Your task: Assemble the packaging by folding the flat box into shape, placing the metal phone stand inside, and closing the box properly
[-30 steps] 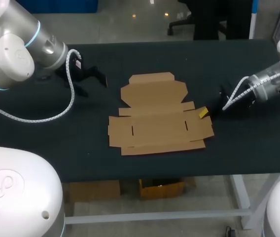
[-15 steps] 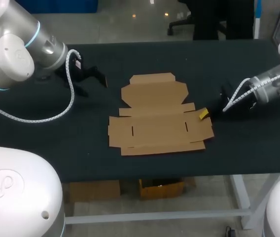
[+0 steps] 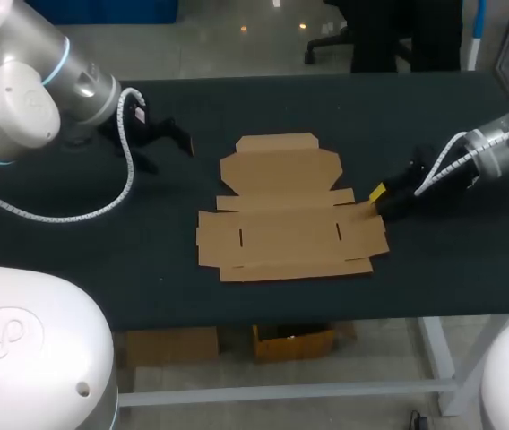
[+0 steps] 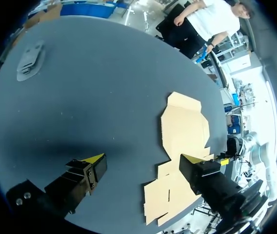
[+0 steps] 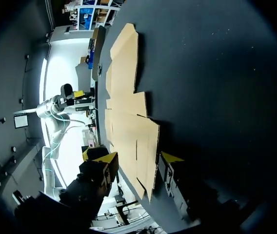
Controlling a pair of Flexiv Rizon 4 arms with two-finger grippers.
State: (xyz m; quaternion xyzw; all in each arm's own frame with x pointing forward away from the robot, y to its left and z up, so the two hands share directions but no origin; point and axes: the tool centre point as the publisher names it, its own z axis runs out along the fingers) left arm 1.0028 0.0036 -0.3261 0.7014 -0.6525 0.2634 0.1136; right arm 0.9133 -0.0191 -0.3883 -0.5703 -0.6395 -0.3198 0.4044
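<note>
The flat brown cardboard box (image 3: 286, 215) lies unfolded in the middle of the dark table. My right gripper (image 3: 382, 199) sits low at the box's right edge. In the right wrist view this gripper (image 5: 138, 158) is open, and the cardboard's edge flap (image 5: 146, 156) lies between its fingers with a gap on each side. My left gripper (image 3: 167, 154) hovers open over bare table to the left of the box; in its own view the gripper (image 4: 143, 158) holds nothing and the box (image 4: 182, 131) lies ahead. A grey metal phone stand (image 4: 29, 57) rests far off on the table.
The dark tabletop (image 3: 84, 242) stretches bare around the box on its left and front sides. The left arm's white cable (image 3: 127, 170) hangs in a loop over the table's left part.
My right gripper has opened from shut and shifted slightly back and to the right at the box's right edge. The box and left arm have not moved.
</note>
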